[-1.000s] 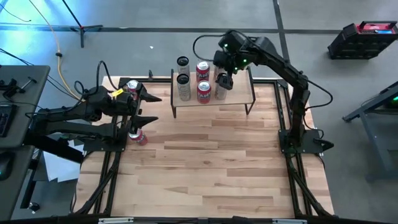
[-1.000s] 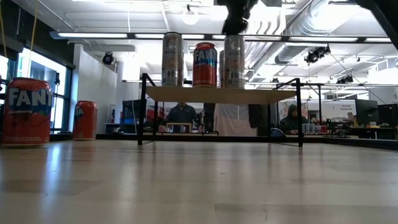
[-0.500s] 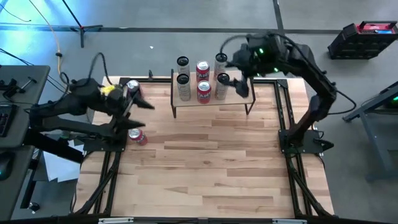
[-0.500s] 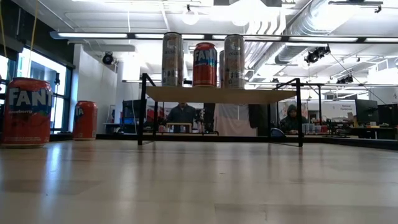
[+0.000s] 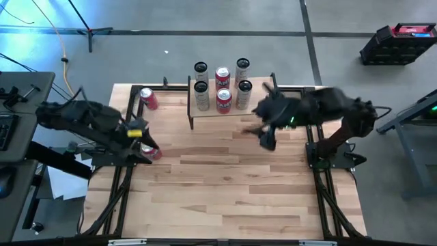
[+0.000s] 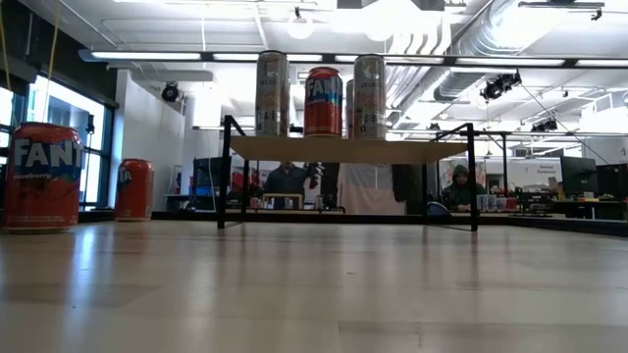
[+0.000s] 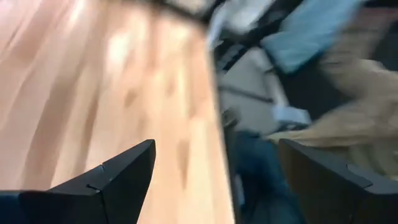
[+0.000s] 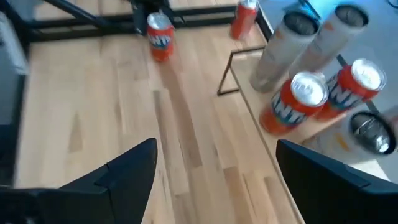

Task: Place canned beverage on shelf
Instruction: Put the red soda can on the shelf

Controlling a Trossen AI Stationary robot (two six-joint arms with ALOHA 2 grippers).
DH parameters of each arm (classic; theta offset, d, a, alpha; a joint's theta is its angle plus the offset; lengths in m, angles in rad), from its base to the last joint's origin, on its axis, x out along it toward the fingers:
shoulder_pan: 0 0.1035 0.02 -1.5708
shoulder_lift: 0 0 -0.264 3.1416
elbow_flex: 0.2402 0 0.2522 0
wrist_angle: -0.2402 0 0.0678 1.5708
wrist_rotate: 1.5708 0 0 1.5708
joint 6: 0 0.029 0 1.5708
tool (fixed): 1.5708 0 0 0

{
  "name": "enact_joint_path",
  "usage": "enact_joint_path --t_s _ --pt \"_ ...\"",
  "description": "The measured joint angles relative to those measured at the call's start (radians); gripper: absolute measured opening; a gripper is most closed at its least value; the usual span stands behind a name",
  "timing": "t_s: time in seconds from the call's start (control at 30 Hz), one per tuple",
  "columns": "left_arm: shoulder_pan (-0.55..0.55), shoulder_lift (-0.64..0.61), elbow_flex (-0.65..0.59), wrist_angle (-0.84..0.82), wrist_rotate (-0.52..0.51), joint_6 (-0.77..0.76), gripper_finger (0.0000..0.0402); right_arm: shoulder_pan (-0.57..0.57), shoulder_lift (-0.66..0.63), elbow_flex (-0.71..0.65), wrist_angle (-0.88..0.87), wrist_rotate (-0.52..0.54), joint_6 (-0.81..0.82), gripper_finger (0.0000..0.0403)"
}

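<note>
The shelf [image 5: 256,106], a light plank on thin black legs, stands at the table's far middle and carries several upright cans, silver ones [image 5: 201,93] and red ones [image 5: 223,100]; it also shows in the low view [image 6: 343,149] and in the right wrist view [image 8: 323,146]. Two more red cans stand on the table near its left edge, one far [image 5: 147,98] and one nearer [image 5: 152,152]. My right gripper [image 5: 265,137] is open and empty, just on the near side of the shelf's right end. My left gripper [image 5: 145,139] is open and empty well above the nearer red can.
The two loose red cans also show in the low view [image 6: 39,176] [image 6: 134,189] and in the right wrist view [image 8: 160,37] [image 8: 244,17]. The wooden table [image 5: 232,184] stretches from the shelf to the near edge. People sit in the room beyond [image 6: 287,181].
My right gripper has left the silver can at the shelf's near right, gone off past the shelf's right end and risen toward the table's near side. The can stays upright on the shelf. My left gripper has drawn back toward the table's left edge.
</note>
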Motion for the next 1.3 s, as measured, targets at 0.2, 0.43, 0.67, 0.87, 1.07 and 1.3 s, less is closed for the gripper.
enact_joint_path --t_s 0.2,0.43,0.67,0.87,1.07,1.3 --pt "-0.184 0.053 0.000 -0.255 -0.209 -0.303 0.0321 0.111 0.001 -0.216 0.092 0.197 0.137 0.0314" --pt "-0.343 0.182 -0.001 -0.643 -0.371 -0.616 0.0319 0.162 0.002 -0.393 0.222 0.212 0.192 0.0314" --pt "-0.231 0.248 -0.073 -0.661 -0.418 -0.561 0.0319 0.166 0.002 -0.446 0.240 0.179 0.209 0.0315" --pt "0.008 0.252 -0.169 -0.652 -0.352 -0.404 0.0330 0.170 0.004 -0.447 0.241 0.149 0.223 0.0326" --pt "0.172 0.252 -0.182 -0.581 -0.270 -0.240 0.0346 0.177 0.004 -0.447 0.241 0.145 0.244 0.0335" --pt "0.254 0.277 -0.197 -0.529 -0.225 -0.158 0.0351 0.178 0.004 -0.447 0.241 0.153 0.255 0.0335"
